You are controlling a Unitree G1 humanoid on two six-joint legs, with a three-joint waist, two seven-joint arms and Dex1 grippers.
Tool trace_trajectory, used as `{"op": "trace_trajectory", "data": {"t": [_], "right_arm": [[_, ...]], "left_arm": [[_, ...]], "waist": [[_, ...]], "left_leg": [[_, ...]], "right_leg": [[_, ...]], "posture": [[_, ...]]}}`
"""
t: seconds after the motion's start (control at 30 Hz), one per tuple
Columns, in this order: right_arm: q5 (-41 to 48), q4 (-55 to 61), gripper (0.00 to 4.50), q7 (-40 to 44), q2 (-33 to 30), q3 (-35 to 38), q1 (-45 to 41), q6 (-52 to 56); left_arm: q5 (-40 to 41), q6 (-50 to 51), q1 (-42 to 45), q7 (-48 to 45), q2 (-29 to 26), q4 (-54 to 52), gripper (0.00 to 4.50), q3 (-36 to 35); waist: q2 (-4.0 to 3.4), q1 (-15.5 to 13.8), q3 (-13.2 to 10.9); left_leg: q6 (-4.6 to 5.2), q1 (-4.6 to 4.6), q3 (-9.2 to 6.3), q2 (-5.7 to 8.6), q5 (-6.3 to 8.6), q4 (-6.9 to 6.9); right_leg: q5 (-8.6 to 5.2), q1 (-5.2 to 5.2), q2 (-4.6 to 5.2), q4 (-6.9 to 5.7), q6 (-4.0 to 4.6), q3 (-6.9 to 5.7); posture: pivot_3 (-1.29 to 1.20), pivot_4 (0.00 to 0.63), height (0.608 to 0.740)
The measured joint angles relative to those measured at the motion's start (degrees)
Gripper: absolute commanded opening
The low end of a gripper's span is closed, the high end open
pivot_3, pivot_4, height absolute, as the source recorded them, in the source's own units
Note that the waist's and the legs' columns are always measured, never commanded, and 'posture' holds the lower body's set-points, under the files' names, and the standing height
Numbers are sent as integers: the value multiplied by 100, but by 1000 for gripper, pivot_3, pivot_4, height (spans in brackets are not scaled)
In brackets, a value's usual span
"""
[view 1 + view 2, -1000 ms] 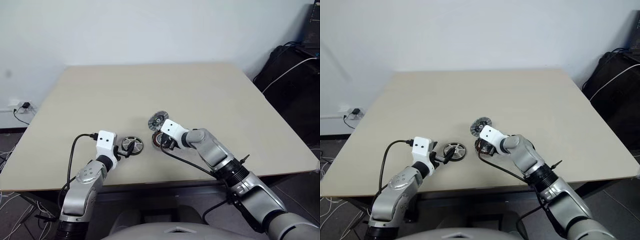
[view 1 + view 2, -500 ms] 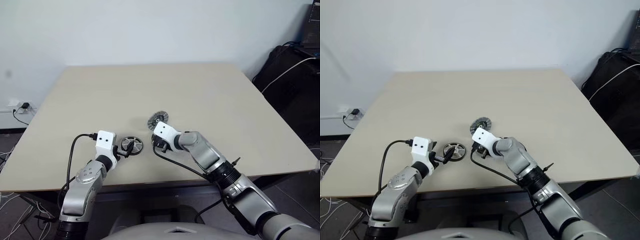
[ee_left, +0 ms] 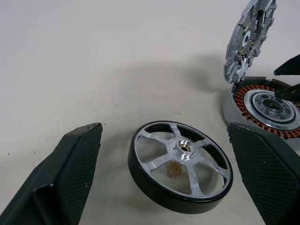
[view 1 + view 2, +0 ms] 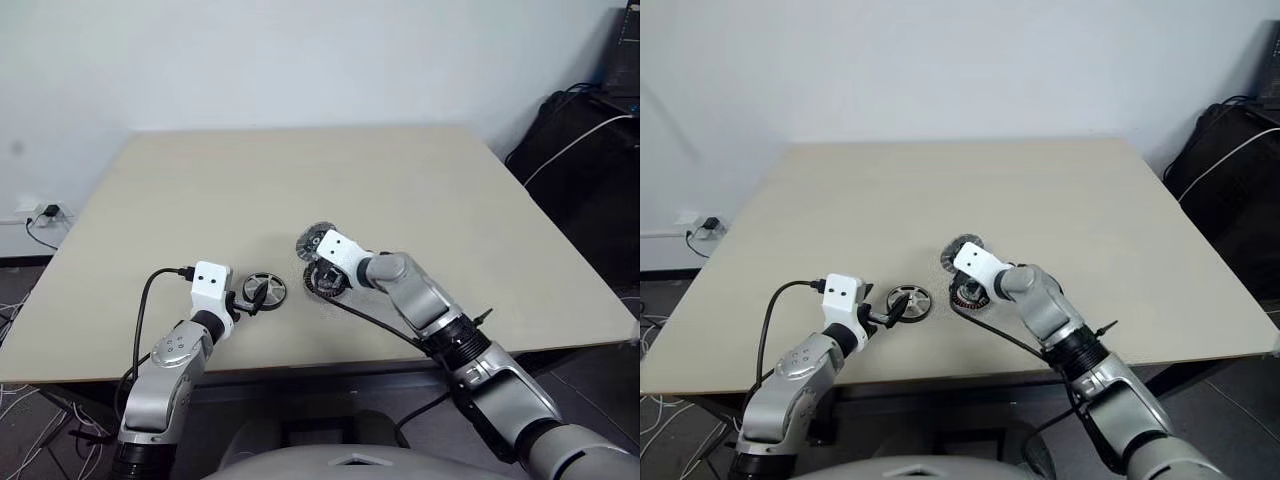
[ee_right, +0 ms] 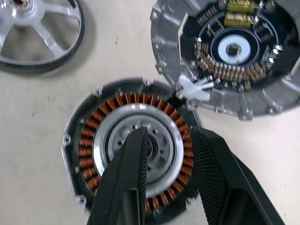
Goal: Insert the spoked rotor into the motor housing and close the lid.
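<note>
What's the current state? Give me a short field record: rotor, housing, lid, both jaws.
spoked rotor: on the table, not inserted, between the left gripper's open jaws, untouched
motor housing: flat on the table, copper windings showing, silver ring and hub in the centre
lid: open, tilted up at the housing's far edge, inner face showing
left gripper: jaws wide open either side of the rotor
right gripper: over the housing's centre, jaws partly apart, holding nothing that I can see
task status: rotor still out, lid not closed
</note>
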State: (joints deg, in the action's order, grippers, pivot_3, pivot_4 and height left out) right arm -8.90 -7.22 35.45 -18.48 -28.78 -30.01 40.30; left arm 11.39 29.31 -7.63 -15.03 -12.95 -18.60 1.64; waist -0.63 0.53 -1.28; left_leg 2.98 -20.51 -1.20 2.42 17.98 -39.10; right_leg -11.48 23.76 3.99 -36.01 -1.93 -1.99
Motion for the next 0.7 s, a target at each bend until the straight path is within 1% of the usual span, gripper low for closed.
{"op": "trace_trajectory", "data": {"t": [0.37,0.7], "right_arm": [[-49,60,1545,82,20,-176,169,42],[-169,-295,1545,-201,378,-140,89,-82]], "left_arm": [[0,0,1,-1,2,0,4500,0],[1,0,-14,-1,-2,0,4500,-1]], "waist": [[0,-3,1],[5,9,10]], "left_leg": [[0,0,0,0,0,-1],[-2,3,0,0,-1,-2]], "right_leg": [[-1,-1,0,0,2,0],[0,-2,-2,-2,1,1]], "posture": [[0,0,740],[0,0,740]]}}
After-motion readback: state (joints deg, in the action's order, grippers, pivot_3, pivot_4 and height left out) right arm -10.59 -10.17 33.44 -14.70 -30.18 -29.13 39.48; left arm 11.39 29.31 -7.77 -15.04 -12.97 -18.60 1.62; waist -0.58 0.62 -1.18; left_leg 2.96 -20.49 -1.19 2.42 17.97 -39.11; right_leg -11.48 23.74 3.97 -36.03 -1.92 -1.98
